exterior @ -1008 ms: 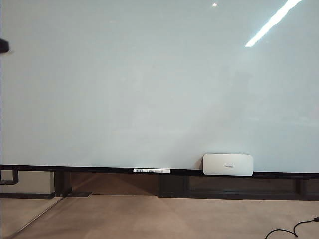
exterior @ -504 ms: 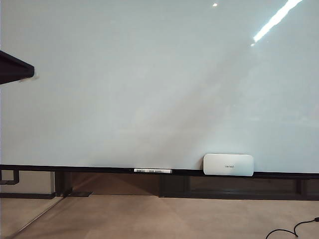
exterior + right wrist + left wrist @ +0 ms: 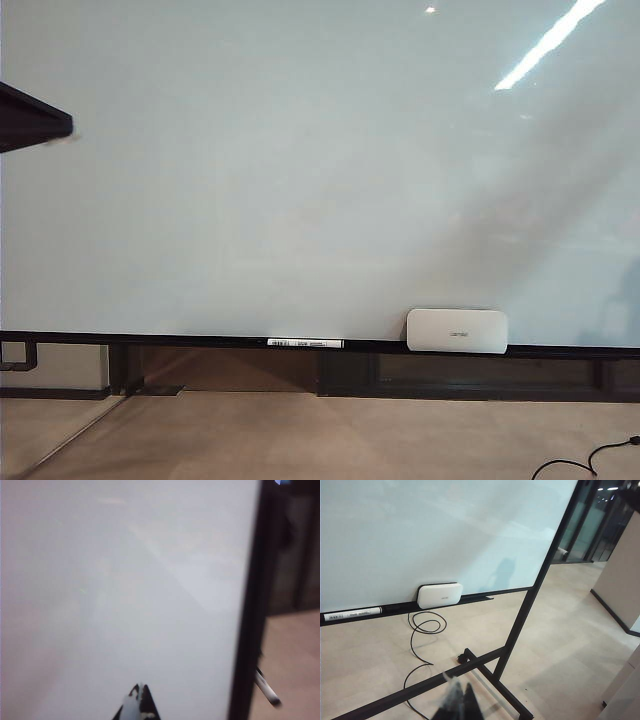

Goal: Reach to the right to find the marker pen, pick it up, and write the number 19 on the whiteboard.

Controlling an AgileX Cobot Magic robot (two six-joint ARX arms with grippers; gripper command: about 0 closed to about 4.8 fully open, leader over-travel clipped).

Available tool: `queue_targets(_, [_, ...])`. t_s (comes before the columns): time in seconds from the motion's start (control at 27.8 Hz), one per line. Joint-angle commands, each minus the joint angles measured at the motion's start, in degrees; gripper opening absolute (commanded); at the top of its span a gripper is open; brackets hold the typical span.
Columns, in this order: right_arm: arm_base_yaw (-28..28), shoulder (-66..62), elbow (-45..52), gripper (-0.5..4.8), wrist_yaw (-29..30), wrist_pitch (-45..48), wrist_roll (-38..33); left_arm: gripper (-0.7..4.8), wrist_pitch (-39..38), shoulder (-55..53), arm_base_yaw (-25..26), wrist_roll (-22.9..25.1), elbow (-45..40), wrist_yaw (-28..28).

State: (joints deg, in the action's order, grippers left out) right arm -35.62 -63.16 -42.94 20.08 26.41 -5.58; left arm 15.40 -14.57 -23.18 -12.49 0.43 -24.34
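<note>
Whiteboard (image 3: 300,170) blank, end effectors (image 3: 459,700) (image 3: 137,702) closed, offboard.

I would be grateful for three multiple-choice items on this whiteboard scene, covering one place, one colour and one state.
1. Where does the white eraser sit?
A. On the ledge at the lower edge of the whiteboard
B. On the floor
C. Stuck high on the board

2. What colour is the board's stand frame?
A. Red
B. Black
C. Silver

3. How does the right gripper stand?
A. Wide open
B. Shut on the eraser
C. Shut, with nothing seen held

Answers:
1 A, the exterior view shows the eraser resting on the dark ledge, to the right of a marker pen.
2 B, the left wrist view, with the left gripper at its edge, shows dark black bars.
3 C, the right wrist view shows its fingertips together before the board.
</note>
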Motion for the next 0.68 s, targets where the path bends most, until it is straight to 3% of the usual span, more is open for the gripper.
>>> queue_targets(0.04, [-1.7, -6.0, -0.4, -0.05, 0.9, 2.6, 1.8, -0.04, 8.7, -5.6, 0.0, 0.1, 0.3, -0.3])
queue_targets(0.18, [-4.9, -10.6, -0.2, -0.05, 2.9, 2.4, 5.7, -0.04, 18.1, -16.7, 0.0, 1.7, 0.8, 2.7])
queue_targets(0.29, [-7.2, -13.1, -0.2, -0.05, 3.0, 3.6, 6.7, -0.04, 20.0, -25.5, 0.0, 3.0, 2.9, 2.3])
queue_targets(0.4, [-9.9, -17.9, -0.2, -0.04, 8.8, 6.3, 6.1, -0.04, 25.5, -33.3, 0.0, 3.0, 4.3, 2.2])
queue_targets(0.5, [-11.7, -24.9, -0.2, -0.04, 13.2, 11.7, 5.8, -0.04, 30.5, -38.8, 0.0, 3.1, 5.4, 2.9])
queue_targets(0.68, [-13.9, -36.1, -0.5, -0.04, 19.7, 26.1, 5.2, -0.04, 30.5, -39.8, 0.0, 3.1, 6.0, 7.0])
